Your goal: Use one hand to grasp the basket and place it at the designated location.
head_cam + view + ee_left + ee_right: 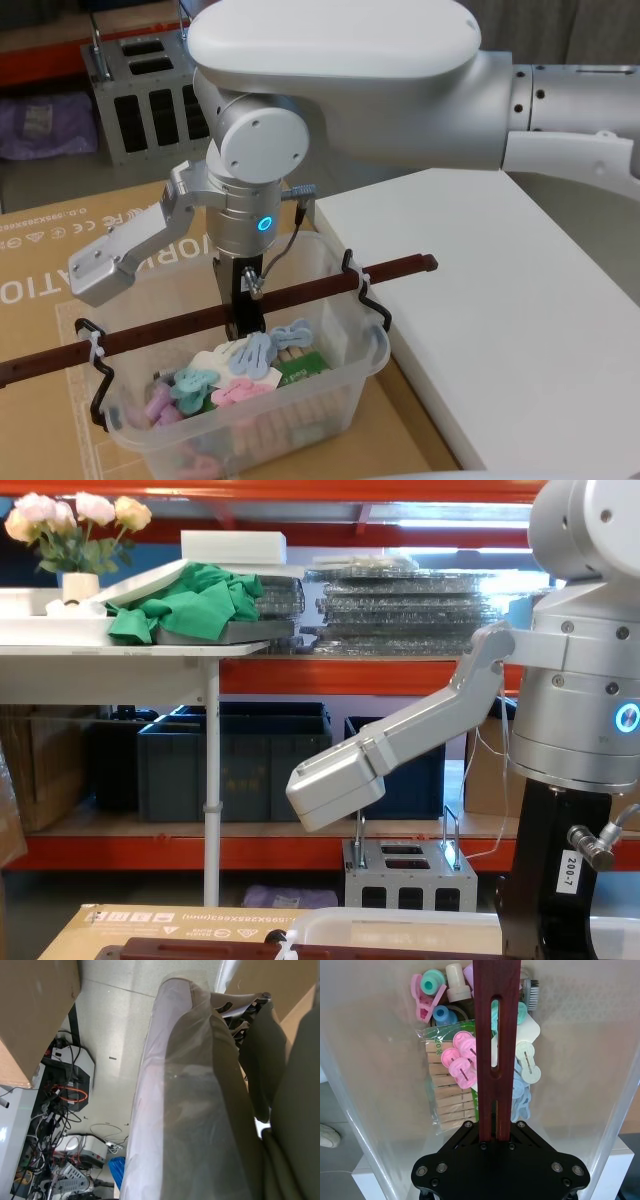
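Pegs (pixel 250 355) in pastel plastic lie heaped inside the basket (pixel 345 395), a translucent whitish tub in the lower middle of the head view, over a brown cardboard box (pixel 60 250). Its underside is cut off by the bottom edge, so whether it rests on the cardboard cannot be told. Just to its right is a white block (pixel 500 300).

A reddish-brown bar handle (pixel 150 335) runs across the tub from the lower left of the frame to the middle right. It is held to black wire brackets, with a white zip tie (pixel 93 350) at its left end.

The right arm comes in from the upper right and points straight down. The right gripper (pixel 245 305) has its dark fingers pinched onto the bar near its middle, above the pegs. A grey housing (pixel 110 262) juts from the wrist toward the left of the frame.

In the right wrist view the slotted bar runs up the centre from the black gripper plate. Below it are the pastel pegs and a bag of wooden pegs (pixel 447 1095).

The chest view shows the tub's rim and the bar along the bottom edge. Behind them stand a small grey metal box (pixel 405 875) and dark blue crates (pixel 230 750) under the shelving
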